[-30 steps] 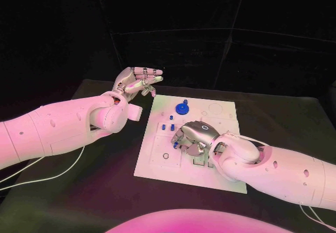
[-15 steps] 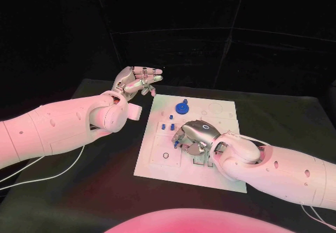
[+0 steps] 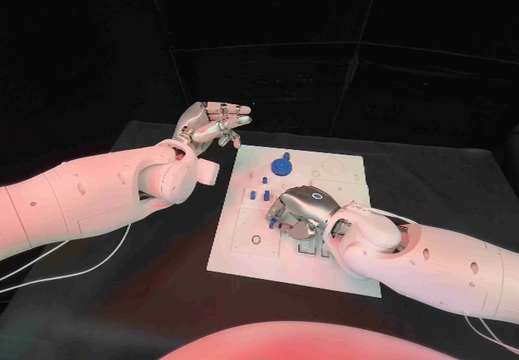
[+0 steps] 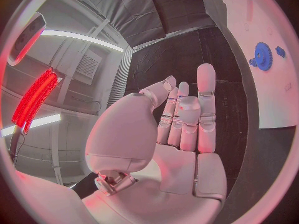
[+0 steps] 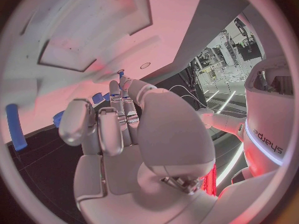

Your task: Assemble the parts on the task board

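Right hand (image 3: pixel 300 212) lies curled over the board (image 3: pixel 244 225), a blue peg (image 3: pixel 271 223) at its fingertips (held or not, you cannot tell) | left hand (image 3: pixel 212 124) raised, empty, fingers apart | gear (image 3: pixel 282 166) stands at the far edge | risk: your fingers hide the hole, so the peg may jam or tip.

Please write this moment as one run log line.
left hand: raised, holding nothing | right hand: low over white task board | blue gear part: on board
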Robot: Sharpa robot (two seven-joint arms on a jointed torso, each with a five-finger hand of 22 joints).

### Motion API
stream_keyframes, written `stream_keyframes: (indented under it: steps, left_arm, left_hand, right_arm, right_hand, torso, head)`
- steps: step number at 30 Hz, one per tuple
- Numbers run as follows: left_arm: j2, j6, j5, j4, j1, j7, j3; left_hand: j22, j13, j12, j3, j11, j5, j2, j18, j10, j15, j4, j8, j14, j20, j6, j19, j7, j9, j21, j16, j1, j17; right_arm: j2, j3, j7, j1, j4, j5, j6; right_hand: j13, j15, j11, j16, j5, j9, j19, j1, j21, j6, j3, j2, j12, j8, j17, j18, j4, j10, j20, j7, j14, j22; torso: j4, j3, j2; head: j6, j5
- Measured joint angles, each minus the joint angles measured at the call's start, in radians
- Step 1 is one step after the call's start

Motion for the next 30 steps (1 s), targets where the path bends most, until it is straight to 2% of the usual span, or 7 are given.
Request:
stream_keyframes:
  steps: [21,26,30]
  left_arm:
    - [0.000,0.005,0.000,-0.001,0.000,-0.003,0.000]
    - [0.000,0.005,0.000,-0.001,0.000,-0.003,0.000]
    - [0.000,0.005,0.000,-0.001,0.000,-0.004,0.000]
  left_hand:
    - [-0.001,0.000,0.004,-0.003,0.000,0.000,0.000,0.000,0.000,0.000,-0.003,0.000,0.000,0.000,0.000,0.000,0.000,0.000,0.000,0.000,0.000,-0.003]
    - [-0.001,0.000,0.004,-0.003,0.000,0.000,0.000,0.000,0.000,0.000,-0.003,0.000,0.000,0.000,0.000,0.000,0.000,0.000,0.000,0.000,0.000,-0.003]
    - [-0.001,0.000,0.004,-0.003,0.000,0.000,0.000,0.000,0.000,0.000,-0.003,0.000,0.000,0.000,0.000,0.000,0.000,0.000,0.000,0.000,0.000,-0.003]
  right_arm:
    - [0.014,0.000,-0.015,0.000,-0.004,-0.034,0.029]
    - [0.019,0.000,-0.019,0.000,-0.007,-0.042,0.032]
    - [0.021,0.000,-0.020,0.000,-0.009,-0.043,0.036]
  right_hand:
    - [0.000,0.000,0.000,0.000,0.000,0.000,0.000,-0.008,0.000,0.000,0.000,-0.004,0.000,0.000,0.000,0.000,0.000,0.000,0.000,0.000,0.000,-0.001]
    - [0.000,0.000,0.000,0.000,0.005,0.000,0.000,-0.037,0.000,0.000,-0.013,-0.016,-0.011,0.000,-0.002,0.000,0.001,0.000,0.000,0.000,0.000,-0.005]
    - [-0.003,0.000,0.008,0.000,0.012,-0.001,0.000,-0.049,0.000,-0.004,-0.020,-0.022,-0.017,0.000,-0.006,0.000,0.003,-0.008,0.000,0.004,0.000,-0.008]
  torso:
    - [-0.0001,-0.0001,0.000]
    - [-0.0004,-0.0001,0.000]
    - [-0.0004,-0.0006,0.000]
  head:
    - [0.001,0.000]
    - [0.001,0.000]
    - [0.001,0.000]
